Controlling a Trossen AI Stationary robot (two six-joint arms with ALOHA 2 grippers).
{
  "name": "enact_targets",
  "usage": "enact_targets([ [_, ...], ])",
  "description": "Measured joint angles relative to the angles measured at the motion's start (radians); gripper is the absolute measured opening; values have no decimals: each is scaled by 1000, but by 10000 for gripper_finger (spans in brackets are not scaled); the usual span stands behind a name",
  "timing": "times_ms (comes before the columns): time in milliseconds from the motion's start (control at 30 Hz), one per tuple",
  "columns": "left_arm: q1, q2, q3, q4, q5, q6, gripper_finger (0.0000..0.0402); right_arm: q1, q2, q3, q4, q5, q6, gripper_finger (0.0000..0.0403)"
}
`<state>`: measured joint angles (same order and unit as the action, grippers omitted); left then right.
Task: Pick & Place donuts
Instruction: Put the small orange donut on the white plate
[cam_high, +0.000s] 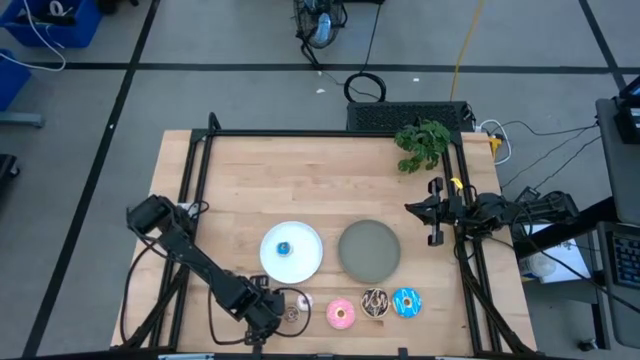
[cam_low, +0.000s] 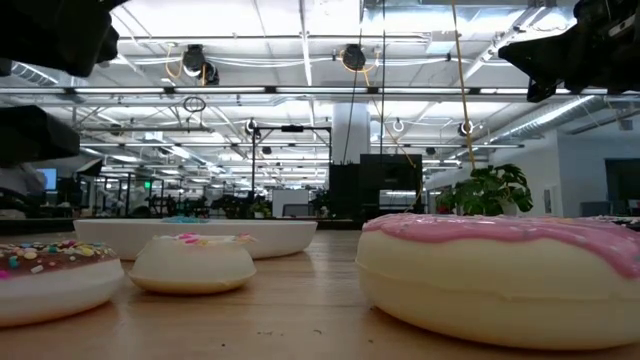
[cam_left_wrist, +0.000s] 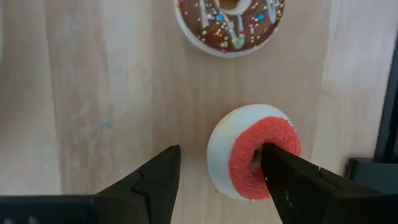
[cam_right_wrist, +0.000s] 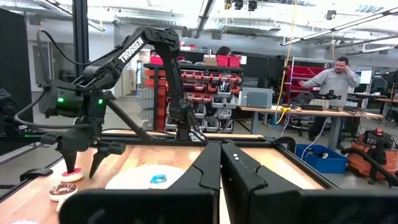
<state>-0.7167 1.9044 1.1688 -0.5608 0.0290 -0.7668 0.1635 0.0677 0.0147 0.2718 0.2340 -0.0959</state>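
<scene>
On the pale wooden surface (cam_high: 250, 190), our spread left hand (cam_left_wrist: 217, 180) has one finger at the small red-iced ring donut's hole and the other outside it; closing would pinch the ring's side.

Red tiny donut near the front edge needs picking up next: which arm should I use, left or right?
Left, I'd say. The left gripper hangs open right over the red donut, one finger in its hole. The right gripper sits shut at the table's far right side, beyond the grey plate.

Pale matt wood table (cam_high: 300, 190), grainy red donut (cam_left_wrist: 264, 155), glossy chocolate donut (cam_left_wrist: 230, 25)
</scene>
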Motion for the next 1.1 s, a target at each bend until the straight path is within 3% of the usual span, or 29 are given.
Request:
enact_targets([
  [267, 9, 14, -1, 14, 2, 40, 211, 0, 0, 0, 0, 0, 3, 0],
  [367, 10, 15, -1, 18, 20, 57, 161, 0, 0, 0, 0, 0, 3, 0],
  [567, 28, 12, -3, 17, 68, 85, 20, 0, 0, 0, 0, 0, 5, 0],
  [833, 75, -40, 53, -52, 63, 235, 9, 0, 0, 0, 0, 0, 6, 0],
  [1100, 186, -150, 124, -315, -137, 329, 8, 0, 0, 0, 3, 0, 5, 0],
])
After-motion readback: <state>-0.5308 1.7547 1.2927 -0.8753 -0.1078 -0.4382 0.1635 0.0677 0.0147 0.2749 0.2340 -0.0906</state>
